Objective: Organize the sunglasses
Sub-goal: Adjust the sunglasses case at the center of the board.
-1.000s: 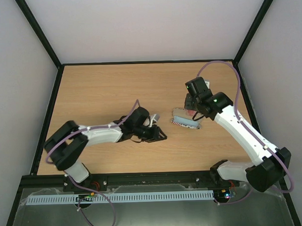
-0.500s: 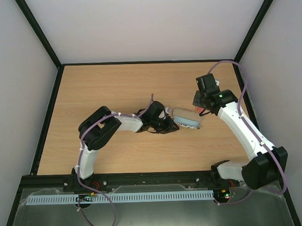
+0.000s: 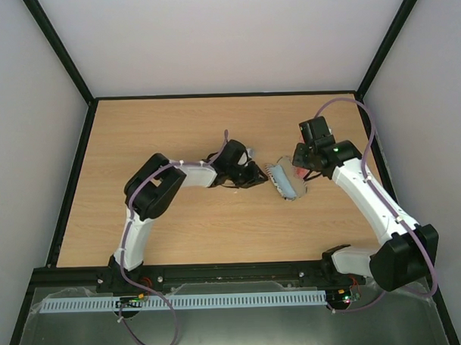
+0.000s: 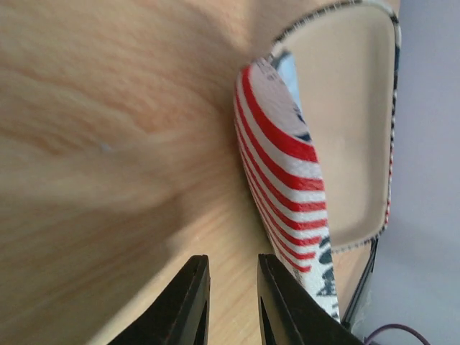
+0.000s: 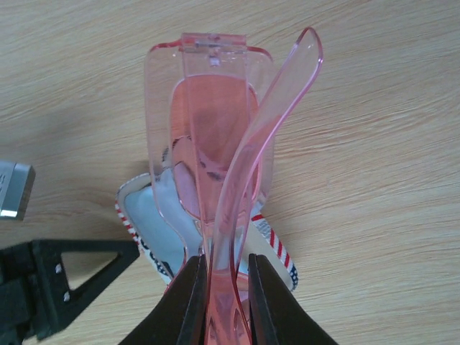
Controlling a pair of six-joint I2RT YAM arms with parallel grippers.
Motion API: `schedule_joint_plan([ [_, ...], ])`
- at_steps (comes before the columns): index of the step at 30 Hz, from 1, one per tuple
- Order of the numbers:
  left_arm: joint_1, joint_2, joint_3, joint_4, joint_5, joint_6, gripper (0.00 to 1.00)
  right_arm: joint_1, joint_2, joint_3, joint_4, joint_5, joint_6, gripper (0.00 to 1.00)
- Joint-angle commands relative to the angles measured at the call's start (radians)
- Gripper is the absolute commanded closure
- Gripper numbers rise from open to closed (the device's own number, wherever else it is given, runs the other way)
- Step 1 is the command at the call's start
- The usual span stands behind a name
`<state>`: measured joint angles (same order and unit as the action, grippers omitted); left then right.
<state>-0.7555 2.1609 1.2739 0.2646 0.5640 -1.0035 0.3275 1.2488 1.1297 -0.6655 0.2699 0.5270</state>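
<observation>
The sunglasses point(image 5: 215, 129) are folded, with a translucent red-pink frame. My right gripper point(image 5: 223, 287) is shut on them and holds them over the open flag-patterned case point(image 5: 277, 248). A light blue cloth point(image 5: 154, 208) lies inside the case. From above, the right gripper point(image 3: 301, 167) is at the case's point(image 3: 285, 181) right end. My left gripper point(image 3: 251, 175) is just left of the case. In the left wrist view its jaws point(image 4: 232, 287) stand narrowly apart with nothing between them, beside the case's striped shell point(image 4: 287, 165).
The case's pale lid lining point(image 4: 345, 122) faces up and away from the left gripper. The wooden table point(image 3: 161, 137) is walled by a black frame. One of the left gripper's fingers point(image 5: 65, 280) shows at the left of the right wrist view.
The left arm swung right to the case, then drew back a little. The case has turned more diagonal. The right gripper with the sunglasses shifted slightly toward the case.
</observation>
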Motion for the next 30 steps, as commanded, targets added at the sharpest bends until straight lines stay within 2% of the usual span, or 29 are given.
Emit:
schedule_joint_plan([
  [1, 0.019, 0.043, 0.063, -0.053, -0.01, 0.037, 0.8, -0.003, -0.011, -0.019, 0.011, -0.07, -0.028, 0.99],
  [7, 0.039, 0.081, 0.124, -0.072, -0.014, 0.051, 0.8, -0.004, -0.001, -0.057, 0.033, -0.153, -0.057, 0.99],
  [12, 0.039, 0.096, 0.191, -0.125, 0.005, 0.071, 0.8, -0.002, 0.007, -0.069, 0.026, -0.126, -0.067, 0.99],
  [18, 0.032, -0.054, 0.025, -0.125, -0.036, 0.056, 0.8, -0.003, 0.049, -0.045, 0.017, -0.086, -0.077, 0.99],
  [21, 0.012, -0.092, -0.001, -0.134, -0.051, 0.055, 0.8, -0.003, 0.064, -0.043, 0.022, -0.072, -0.07, 0.99],
  [30, -0.005, -0.013, 0.126, -0.18, -0.061, 0.064, 0.8, -0.003, 0.092, -0.049, 0.053, -0.129, -0.069, 0.99],
])
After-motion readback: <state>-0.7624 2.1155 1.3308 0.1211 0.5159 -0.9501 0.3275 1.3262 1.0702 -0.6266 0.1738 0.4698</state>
